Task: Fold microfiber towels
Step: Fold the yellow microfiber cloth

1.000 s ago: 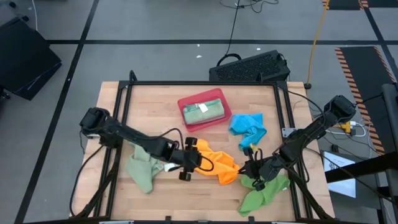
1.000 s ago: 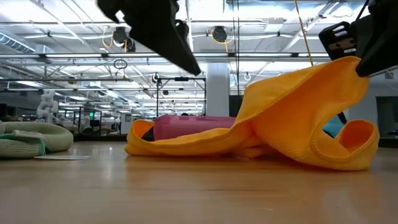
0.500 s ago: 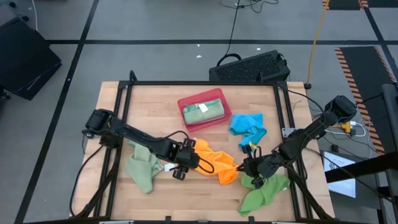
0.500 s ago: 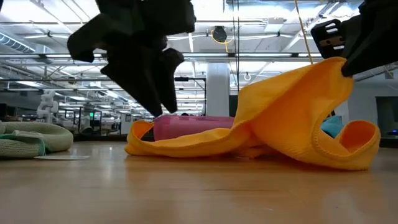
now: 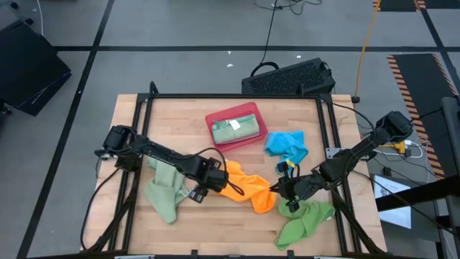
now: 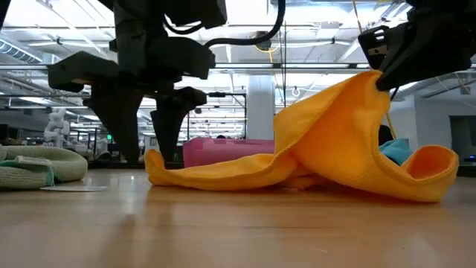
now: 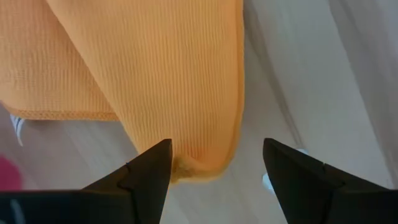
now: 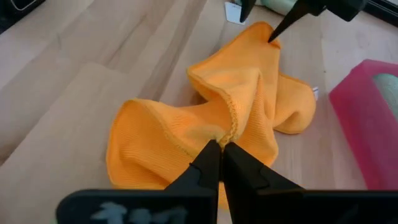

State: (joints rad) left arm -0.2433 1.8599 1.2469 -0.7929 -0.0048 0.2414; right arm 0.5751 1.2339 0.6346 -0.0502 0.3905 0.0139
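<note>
An orange towel point(image 5: 246, 188) lies crumpled near the table's front middle. My left gripper point(image 6: 147, 145) points straight down, open. Its fingers stand on either side of the towel's left corner point(image 7: 200, 167), close above the table. My right gripper point(image 5: 277, 189) is at the towel's right side, shut on its hem, and holds that part raised point(image 6: 364, 85). The rest of the towel lies on the wood. A sage green towel point(image 5: 164, 194) lies bunched in front of my left arm. My right gripper pinches the orange towel's hemmed edge point(image 8: 231, 127) between its two fingertips, at a bunched fold. The fingers slant down from the table's right side. That edge is lifted and the cloth falls slack from it to the table. Whether my left gripper touches the corner, I cannot tell.
A red tray point(image 5: 215, 119) with a folded sage green towel point(image 5: 234, 129) stands at the far middle. A bright blue towel point(image 5: 286, 147) lies to its right. A bright green towel point(image 5: 305, 220) lies at the front right. Bare wood lies in front of the orange towel.
My left gripper has come down and tipped until it points straight down, ending astride the orange towel's left corner. My right gripper has drawn the raised hem a little toward the table's left; the towel's hump has shifted with it while the low part stays on the table.
</note>
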